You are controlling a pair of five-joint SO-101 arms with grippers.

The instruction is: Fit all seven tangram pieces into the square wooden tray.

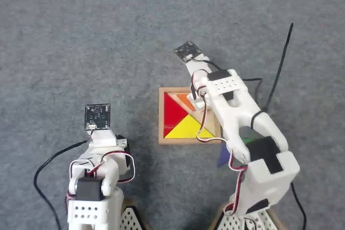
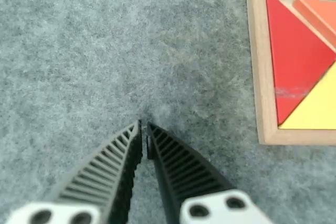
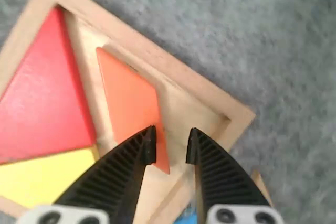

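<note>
High view: square wooden tray (image 1: 161,117) is being shown on grey mat (image 1: 81,41), with 3 pieces inside: red triangle (image 1: 173,114), yellow triangle (image 1: 186,129), orange piece (image 1: 185,100). Left wrist view: left gripper (image 2: 143,127) is being held over the mat beside the tray, fingers clenched together, empty. Right wrist view: right gripper (image 3: 170,142) is being held over the orange piece's corner, fingers slightly parted, grasping nothing.

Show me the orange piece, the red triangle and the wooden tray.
orange piece (image 3: 128,98): right wrist view, middle of its top face.
red triangle (image 2: 294,61): left wrist view, middle of its face.
wooden tray (image 2: 255,61): left wrist view, its bare rim.
</note>
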